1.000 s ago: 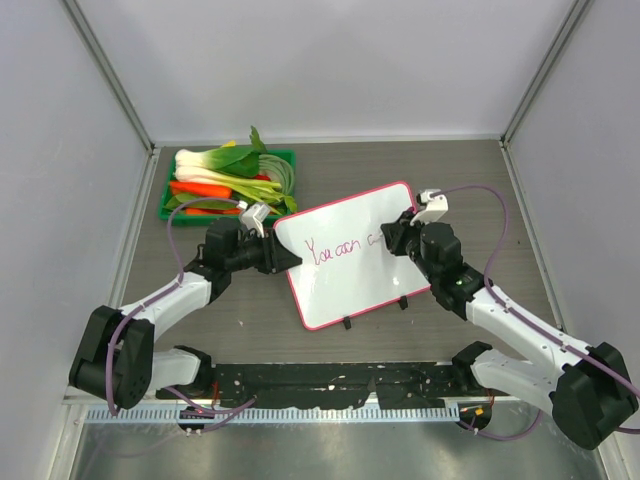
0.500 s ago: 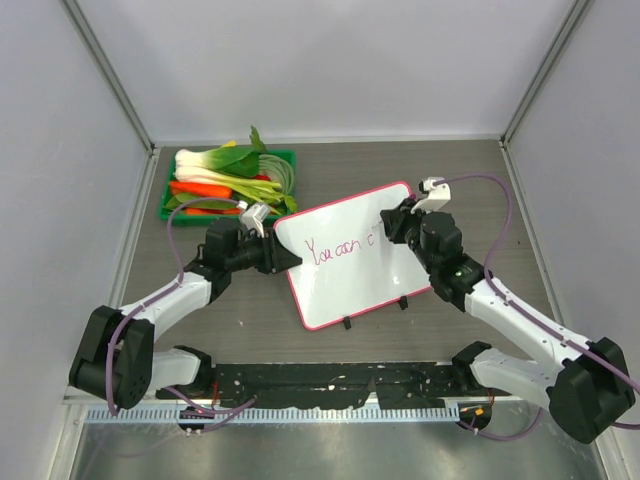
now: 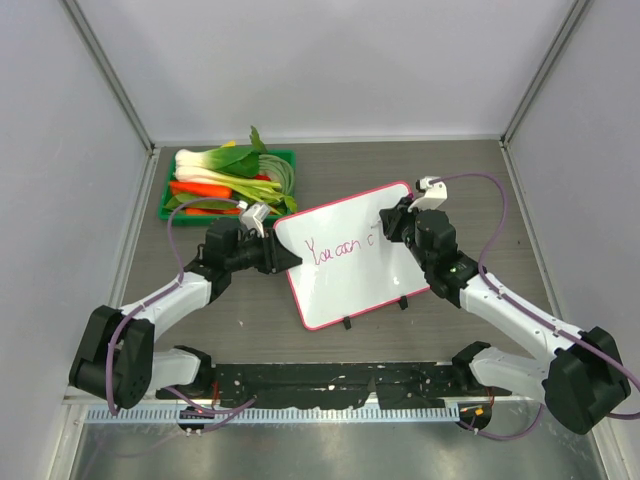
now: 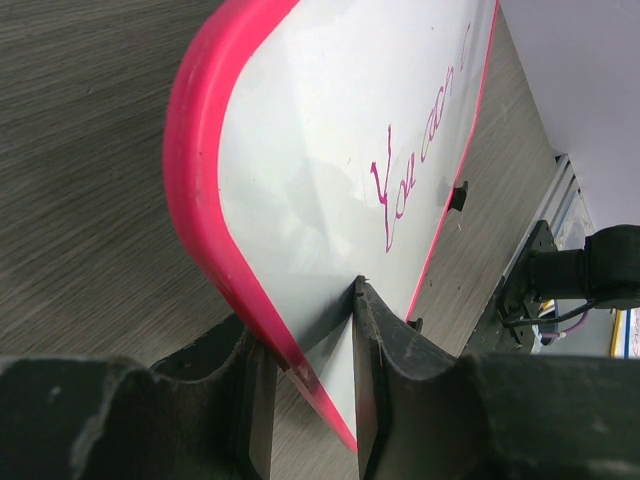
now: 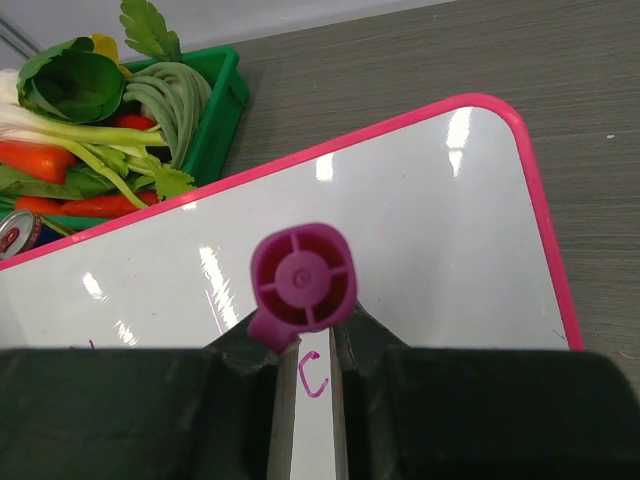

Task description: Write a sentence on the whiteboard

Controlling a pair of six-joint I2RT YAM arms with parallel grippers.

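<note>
my right gripper [image 5: 300, 347], clamped on the marker [image 5: 303, 285], sits at the last stroke of the sentence [image 3: 338, 249] with blank whiteboard [image 3: 352, 288] running rightward along the line, my left gripper [image 4: 308, 350] pinching the board's left edge.

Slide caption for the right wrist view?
Right end effector grips a pink marker above the whiteboard; green vegetable tray behind.
</note>
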